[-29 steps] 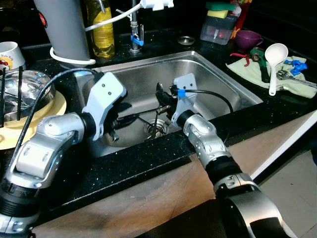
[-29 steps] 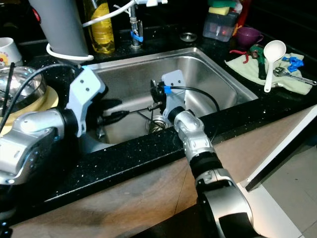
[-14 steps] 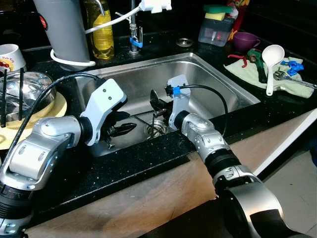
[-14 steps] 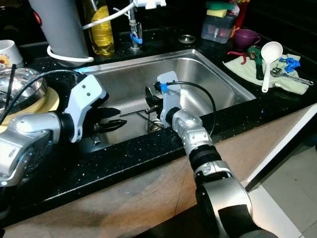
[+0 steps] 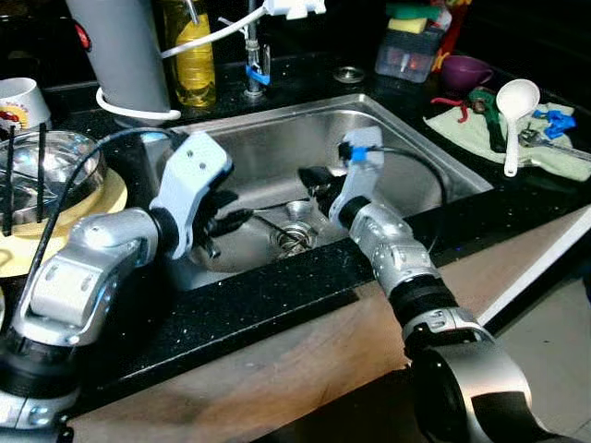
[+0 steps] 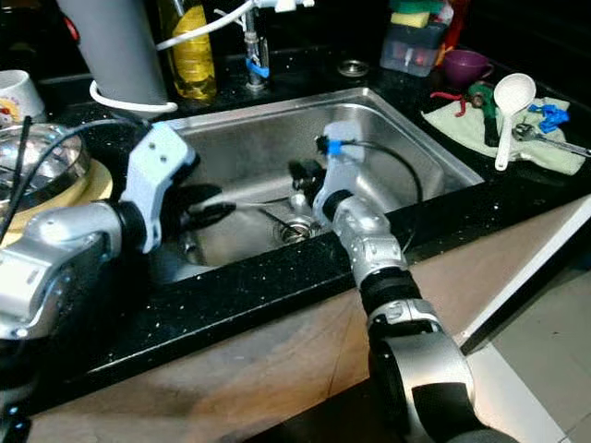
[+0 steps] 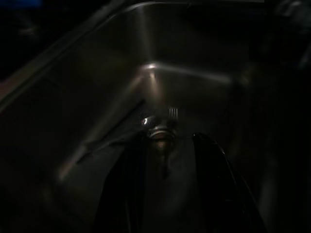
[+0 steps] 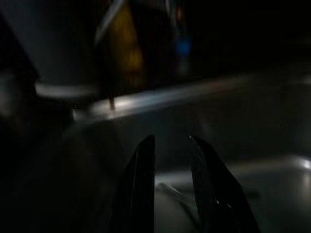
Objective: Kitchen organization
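Kitchen counter with steel sink, seen from above the robot's shoulders, left to right. At far left a white mug (image 5: 18, 100) bears a red-and-yellow print too small to read; below it a steel bowl (image 5: 51, 175) sits on a pale yellow plate (image 5: 109, 198). Behind stand a grey cylinder (image 5: 125, 51) ringed by a white cable and a bottle of yellow liquid (image 5: 189, 55), its label not legible. The left gripper (image 5: 229, 220) reaches into the sink (image 5: 406, 152) from its left wall; its fingers are apart and empty before a thin metal utensil (image 5: 268, 220), which runs across the basin floor toward the drain (image 5: 294, 238). In the left wrist view the fingers (image 7: 214, 194) stand apart with the drain and a fork's tines (image 7: 173, 112) beyond them. The right gripper (image 5: 314, 180) hovers over the basin just beyond the drain, its fingers slightly parted and empty, as the right wrist view confirms (image 8: 167, 184). Behind the sink rises a tap (image 5: 254, 55) with a blue fitting. At right, a clear box (image 5: 411, 51) holding sponges, a purple cup (image 5: 464, 69), and a pale green cloth (image 5: 480, 138) carrying a white ladle (image 5: 513, 106), a green-handled tool (image 5: 488, 111) and a blue item (image 5: 554, 120).
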### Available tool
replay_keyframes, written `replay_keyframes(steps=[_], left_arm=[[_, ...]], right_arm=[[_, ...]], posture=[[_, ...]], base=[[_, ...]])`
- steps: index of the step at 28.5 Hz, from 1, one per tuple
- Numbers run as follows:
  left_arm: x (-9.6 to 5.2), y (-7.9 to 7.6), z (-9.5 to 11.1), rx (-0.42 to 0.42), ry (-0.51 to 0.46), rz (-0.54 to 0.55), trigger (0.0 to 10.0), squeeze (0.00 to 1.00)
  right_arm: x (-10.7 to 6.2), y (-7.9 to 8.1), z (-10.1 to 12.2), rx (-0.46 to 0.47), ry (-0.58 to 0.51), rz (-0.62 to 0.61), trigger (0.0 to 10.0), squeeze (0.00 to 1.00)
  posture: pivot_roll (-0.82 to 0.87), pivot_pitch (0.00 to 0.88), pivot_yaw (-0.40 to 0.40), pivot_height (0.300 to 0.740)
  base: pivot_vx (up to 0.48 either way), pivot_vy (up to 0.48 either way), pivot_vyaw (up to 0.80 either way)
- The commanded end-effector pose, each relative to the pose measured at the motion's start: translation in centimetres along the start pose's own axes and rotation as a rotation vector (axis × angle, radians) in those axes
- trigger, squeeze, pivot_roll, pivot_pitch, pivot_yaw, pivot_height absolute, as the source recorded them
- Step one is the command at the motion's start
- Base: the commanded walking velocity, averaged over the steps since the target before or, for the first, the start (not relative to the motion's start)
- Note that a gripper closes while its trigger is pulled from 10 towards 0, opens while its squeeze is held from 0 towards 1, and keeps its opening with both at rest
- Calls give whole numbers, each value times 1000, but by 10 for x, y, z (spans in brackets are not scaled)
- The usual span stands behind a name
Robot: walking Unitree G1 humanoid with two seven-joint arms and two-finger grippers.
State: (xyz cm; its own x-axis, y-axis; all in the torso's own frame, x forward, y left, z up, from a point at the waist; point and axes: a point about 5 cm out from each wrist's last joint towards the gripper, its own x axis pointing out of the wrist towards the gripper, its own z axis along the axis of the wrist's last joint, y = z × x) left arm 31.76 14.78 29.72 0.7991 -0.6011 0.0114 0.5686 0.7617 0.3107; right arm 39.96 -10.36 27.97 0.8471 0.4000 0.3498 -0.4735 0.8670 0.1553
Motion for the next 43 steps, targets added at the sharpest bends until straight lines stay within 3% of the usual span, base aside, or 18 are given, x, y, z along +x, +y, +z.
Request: replay_keyframes(steps=[1, 4, 6, 9, 12, 17, 30, 43], left_arm=[[2, -3, -2, -62, -2, 23, 10000, 0], [4, -5, -2, -71, -14, 33, 10000, 0], [6, -7, -5, -115, -38, 120, 10000, 0], [7, -7, -6, -131, -41, 144, 10000, 0], [9, -5, -9, -147, -45, 220, 10000, 0], [9, -10, -15, -142, -27, 243, 10000, 0], [5, -13, -18, -154, -20, 271, 10000, 0], [4, -14, -15, -176, -49, 292, 10000, 0]], right_arm=[[-10, -2, 8, 45, -66, -35, 10000, 0], [-18, -1, 12, 55, -100, -45, 10000, 0], [-37, 5, 13, 7, -136, -47, 10000, 0], [-42, 7, 12, -8, -143, -50, 10000, 0], [-57, 12, 11, -9, -148, -65, 10000, 0], [-75, 20, 10, 9, -126, -83, 10000, 0], [-90, 43, 7, 23, -79, -6, 10000, 0], [-94, 46, 17, 33, -106, -14, 10000, 0]], posture=[[-57, 206, -9, 740], [-63, 202, -8, 740], [-71, 197, -8, 740], [-72, 197, -7, 740], [-75, 193, -7, 740], [-82, 189, -5, 740], [-81, 184, -10, 740], [-79, 168, -14, 740]], base=[[0, 0, 0], [0, 0, 0], [0, 0, 0], [0, 0, 0], [0, 0, 0], [0, 0, 0], [0, 0, 0], [0, 0, 0]])
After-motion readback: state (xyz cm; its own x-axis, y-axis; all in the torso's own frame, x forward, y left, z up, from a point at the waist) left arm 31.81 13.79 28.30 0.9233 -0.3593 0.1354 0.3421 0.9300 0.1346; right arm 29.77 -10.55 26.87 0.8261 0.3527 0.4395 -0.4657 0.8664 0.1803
